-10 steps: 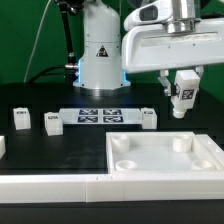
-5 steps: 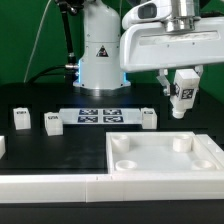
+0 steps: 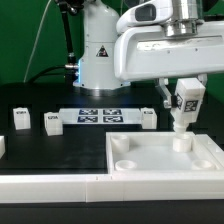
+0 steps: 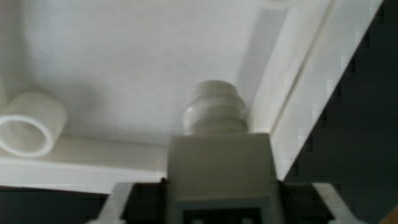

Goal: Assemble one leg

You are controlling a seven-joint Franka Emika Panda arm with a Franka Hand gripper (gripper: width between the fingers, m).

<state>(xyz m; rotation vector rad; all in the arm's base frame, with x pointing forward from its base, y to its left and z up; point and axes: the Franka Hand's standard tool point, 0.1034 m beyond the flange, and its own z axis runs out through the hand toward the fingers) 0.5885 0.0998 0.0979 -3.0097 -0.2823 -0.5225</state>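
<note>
The jaws are clamped on the small white plastic peg-like leg (image 3: 187, 101), which hangs roughly upright with its tip pointing down. Directly below is the round socket (image 3: 180, 143) in the far corner, on the exterior view's right, of the large flat white square panel (image 3: 150, 168). The next move is probably straight down.

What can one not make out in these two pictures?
Exterior view: whether the small white plastic leg, held by the gripper, touches the round socket of the large flat white panel; white merges with white.
Wrist view: that socket, hidden under the leg.
Exterior view: the panel's end at that view's right, cut off by the edge.
Exterior view: tag patterns on three loose white legs, too small.
</note>
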